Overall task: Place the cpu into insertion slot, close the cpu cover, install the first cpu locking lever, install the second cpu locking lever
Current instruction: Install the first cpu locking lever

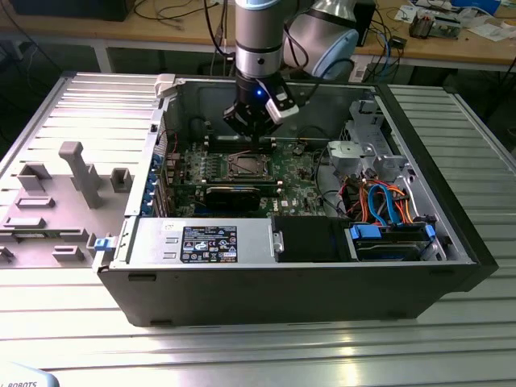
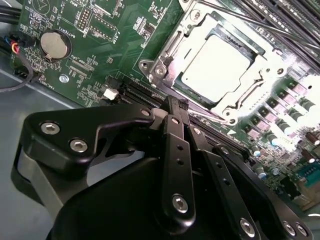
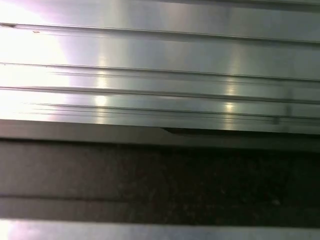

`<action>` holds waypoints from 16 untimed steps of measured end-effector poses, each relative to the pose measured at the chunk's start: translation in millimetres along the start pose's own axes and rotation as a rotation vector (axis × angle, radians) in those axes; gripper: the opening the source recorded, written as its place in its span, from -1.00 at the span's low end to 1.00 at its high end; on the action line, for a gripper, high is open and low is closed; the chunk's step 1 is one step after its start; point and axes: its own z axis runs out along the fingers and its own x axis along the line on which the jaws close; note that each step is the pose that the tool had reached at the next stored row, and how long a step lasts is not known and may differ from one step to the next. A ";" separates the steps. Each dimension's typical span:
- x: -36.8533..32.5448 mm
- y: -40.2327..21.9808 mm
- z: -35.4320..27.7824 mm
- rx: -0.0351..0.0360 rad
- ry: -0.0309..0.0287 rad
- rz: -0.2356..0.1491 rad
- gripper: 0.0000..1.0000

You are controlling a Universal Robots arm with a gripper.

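Note:
In the exterior view my gripper point(image 1: 251, 133) hangs inside the open computer case, just above the far edge of the insertion slot point(image 1: 244, 166) on the green motherboard point(image 1: 298, 181). In the second wrist view the black fingers point(image 2: 172, 135) meet at their tips, so the gripper point(image 2: 177, 104) is shut with nothing in it. Just beyond the tips the cpu point(image 2: 215, 65) lies flat in the slot, its pale metal top showing. The cpu cover point(image 2: 192, 30) lies down around it as a silvery frame. A thin lever rod point(image 2: 250, 20) runs along the socket's far side.
A long black card point(image 1: 234, 196) stands in front of the socket. The power supply point(image 1: 201, 242) and a drive bay with blue and orange cables point(image 1: 387, 210) line the case front. A grey parts fixture point(image 1: 72, 185) sits at the exterior view's left. Ribbed metal point(image 3: 160, 75) shows in the first wrist view.

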 end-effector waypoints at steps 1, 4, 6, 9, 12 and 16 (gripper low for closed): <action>-0.7 -0.1 1.1 0.0001 0.0000 0.000 -0.79; -1.8 -0.1 5.3 0.0000 -0.0001 0.000 -0.79; -2.0 -0.1 7.5 0.0001 0.0000 0.000 -0.79; -2.4 -0.2 10.5 0.0000 0.0000 0.000 -0.79; -3.0 -0.3 12.1 0.0005 0.0003 0.001 -0.79; -3.3 -0.2 11.5 0.0000 -0.0005 0.001 -0.79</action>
